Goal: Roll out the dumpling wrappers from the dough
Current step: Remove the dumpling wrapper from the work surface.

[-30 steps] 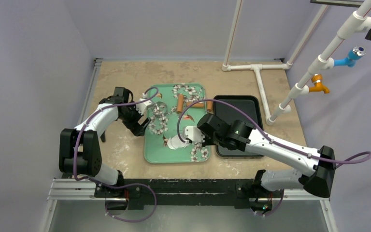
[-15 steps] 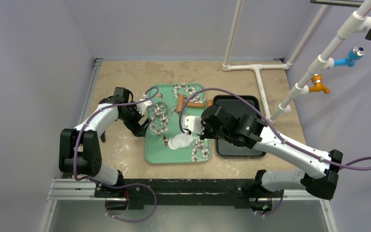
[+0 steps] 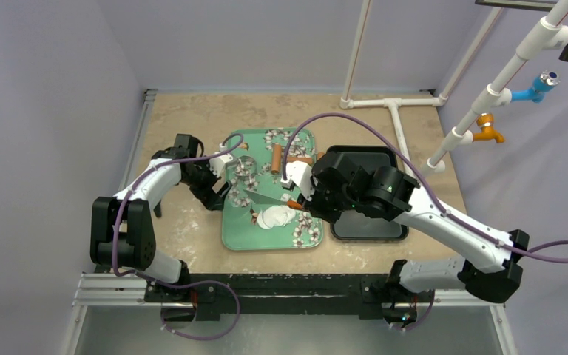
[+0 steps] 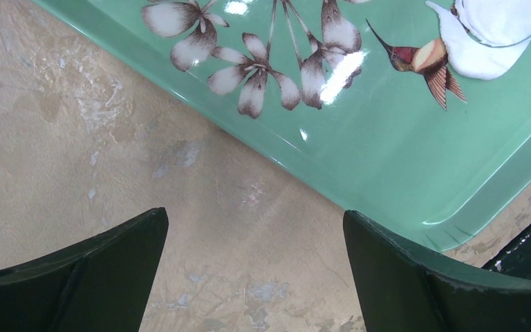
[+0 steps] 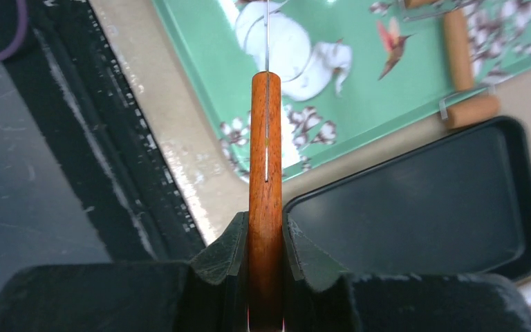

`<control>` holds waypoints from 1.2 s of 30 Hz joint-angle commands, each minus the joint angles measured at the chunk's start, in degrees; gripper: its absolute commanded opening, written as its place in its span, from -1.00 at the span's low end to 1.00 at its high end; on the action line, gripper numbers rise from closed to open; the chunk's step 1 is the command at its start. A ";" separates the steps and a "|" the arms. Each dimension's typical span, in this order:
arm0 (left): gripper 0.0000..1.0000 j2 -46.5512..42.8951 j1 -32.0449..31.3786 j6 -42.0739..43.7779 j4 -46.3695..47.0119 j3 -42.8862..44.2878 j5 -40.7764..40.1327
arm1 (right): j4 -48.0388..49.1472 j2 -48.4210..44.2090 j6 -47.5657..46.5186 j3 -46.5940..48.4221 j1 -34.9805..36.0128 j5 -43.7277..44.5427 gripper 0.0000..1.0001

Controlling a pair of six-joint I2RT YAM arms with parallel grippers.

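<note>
The dough (image 3: 275, 217) is in flat, overlapping white rounds with a small crumpled piece at the edge on the green floral tray (image 3: 237, 231). It also shows in the right wrist view (image 5: 287, 48) and the left wrist view (image 4: 498, 28). My right gripper (image 3: 300, 203) is shut on the wooden handle (image 5: 265, 152) of a knife. Its thin blade (image 3: 266, 197) is held above the tray, just behind the dough. My left gripper (image 3: 214, 194) is open and empty (image 4: 256, 216), low over the table by the tray's left edge. Flat wrappers show on the tray.
A metal ring cutter (image 3: 245, 168) and a wooden rolling pin (image 3: 276, 157) lie at the back of the tray. A black tray (image 3: 373, 222) sits right of it (image 5: 449, 194). White pipes (image 3: 396, 111) stand at the back right.
My right arm has lifted from the dough and drawn back to the right with the knife. The blade now shows over the tray. The left arm has not moved.
</note>
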 commanded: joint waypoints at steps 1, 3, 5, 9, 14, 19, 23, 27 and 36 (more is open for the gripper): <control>1.00 0.03 0.14 -0.01 0.00 1.81 -0.03 | -2.57 0.75 13.21 -1.54 -0.16 -5.42 -1.00; 1.00 0.56 0.06 -0.47 -0.06 2.09 -0.57 | -1.22 -1.13 15.74 -2.95 -0.12 -4.45 -1.00; 1.00 0.73 -0.15 -0.54 -0.09 2.08 -0.67 | -0.07 -2.82 18.38 -4.39 -0.17 -3.17 -1.00; 1.00 0.77 -0.79 -0.71 0.22 1.84 -1.09 | 0.83 -1.29 18.54 -5.39 -0.19 -3.89 -1.00; 1.00 1.80 -1.23 -0.89 -0.21 2.33 -0.89 | 1.66 -0.25 21.03 -9.27 -0.10 -6.26 -1.00; 1.00 2.03 -1.27 -0.81 -0.33 2.44 -0.61 | 4.50 -0.57 22.17 -12.34 -0.07 -6.30 -1.00; 1.00 2.65 -1.27 -0.72 -0.66 2.57 -0.80 | 6.71 0.72 21.61 -12.67 -0.19 -7.53 -1.00; 1.00 2.24 -1.27 -0.56 -0.87 2.52 -0.70 | 7.65 3.08 20.48 -12.84 -0.13 -7.49 -1.00; 1.00 2.15 -1.27 -0.28 -0.88 2.54 -0.46 | 7.32 5.45 20.45 -13.05 -0.07 -5.08 -1.00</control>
